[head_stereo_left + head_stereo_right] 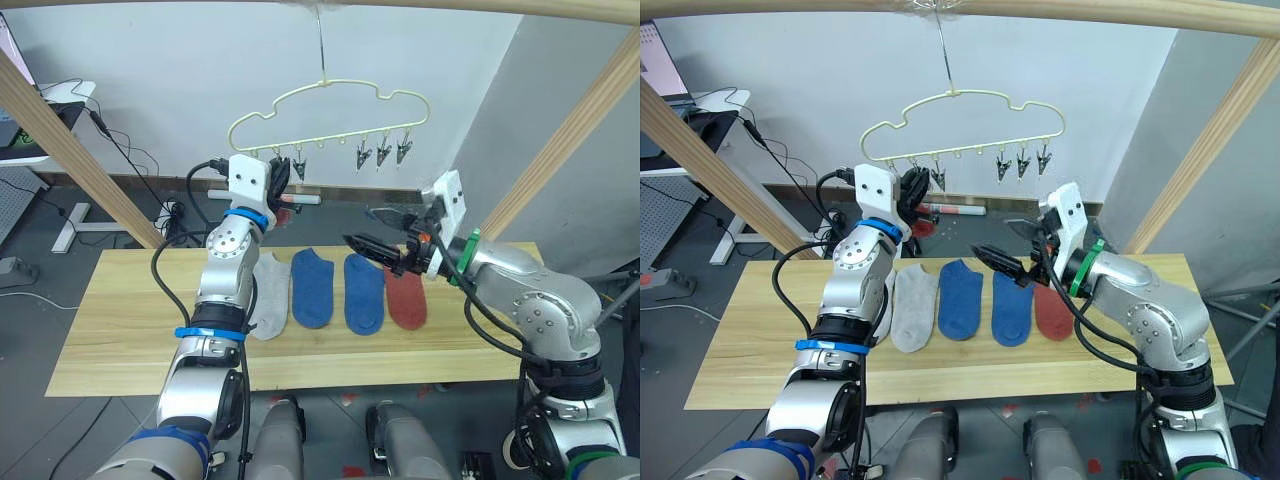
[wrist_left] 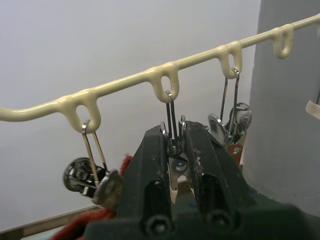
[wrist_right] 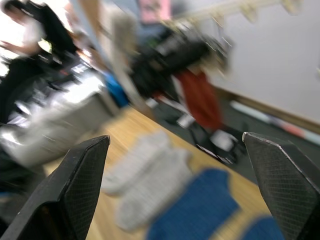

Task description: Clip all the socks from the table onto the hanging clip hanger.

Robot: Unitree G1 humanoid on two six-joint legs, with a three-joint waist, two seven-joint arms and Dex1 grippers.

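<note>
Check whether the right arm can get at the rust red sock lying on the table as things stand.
Probably yes. The right tool is open and moving well above the table, where the rust red sock lies, with nothing lying over it.

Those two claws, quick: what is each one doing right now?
Left gripper: jaws shut on a clip of the clip hanger.
Right gripper: jaws wide open, holding nothing, above the socks.
</note>
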